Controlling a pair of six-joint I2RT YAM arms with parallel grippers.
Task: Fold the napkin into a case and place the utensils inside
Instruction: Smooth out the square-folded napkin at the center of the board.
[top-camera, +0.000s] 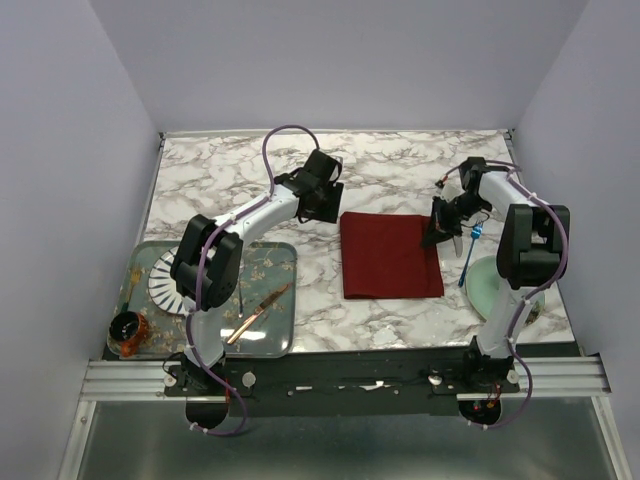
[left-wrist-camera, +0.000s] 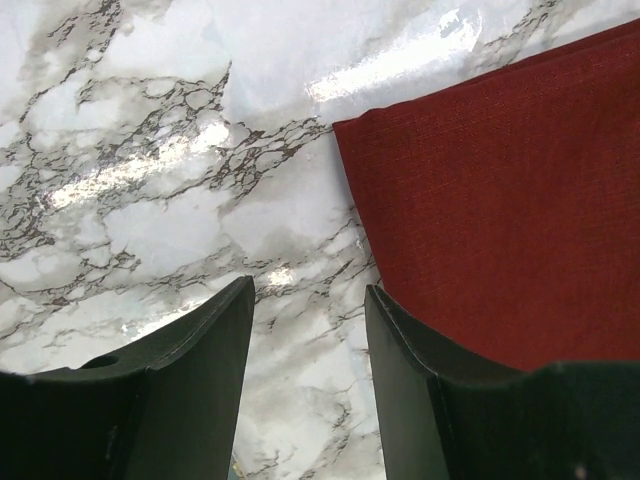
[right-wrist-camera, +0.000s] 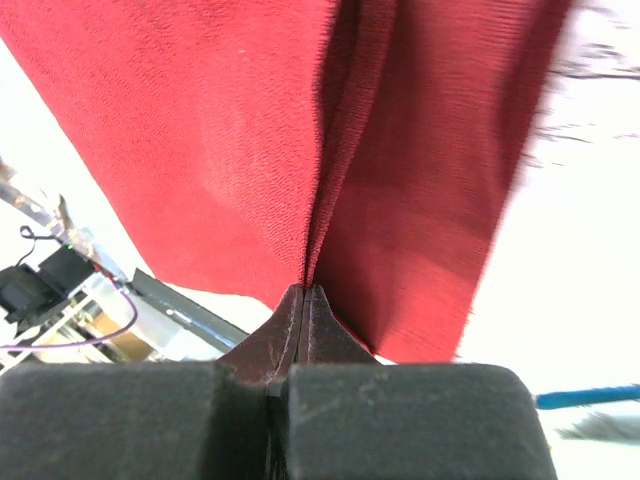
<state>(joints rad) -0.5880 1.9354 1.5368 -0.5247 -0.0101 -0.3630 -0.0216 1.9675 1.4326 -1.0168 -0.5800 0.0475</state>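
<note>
**Folding the Napkin: Drawing the Upper Edge Rightward**

**Present state.** My right gripper (right-wrist-camera: 305, 297) is fully closed on a pinched ridge of the napkin (top-camera: 388, 258) at its right edge. The cloth rises into the fingertips and drapes away on both sides. I cannot tell whether one layer or two is caught. My left gripper (left-wrist-camera: 308, 300) stands part-way open and holds nothing, hanging over the marble table (top-camera: 250, 180) just beside the napkin's far left corner. The napkin lies already folded over in the middle of the table between both arms and is not yet a case. The fork (top-camera: 468, 262) with the blue handle lies just to the right of it, against the pale green plate (top-camera: 495, 290).

**Recommended procedure (judgement).**
1. Raise the pinched edge only enough to clear the cloth beneath.
2. Draw it a little rightward, so the upper layer's edge comes to the lower layer's right edge.
3. Bring the left gripper down on the far left corner to pin it.
4. Lay the edge parallel to the opposite side before letting go.

**Caution.** A high lift may pull the whole cloth askew, and a wide swing near the fork may knock it.
</note>
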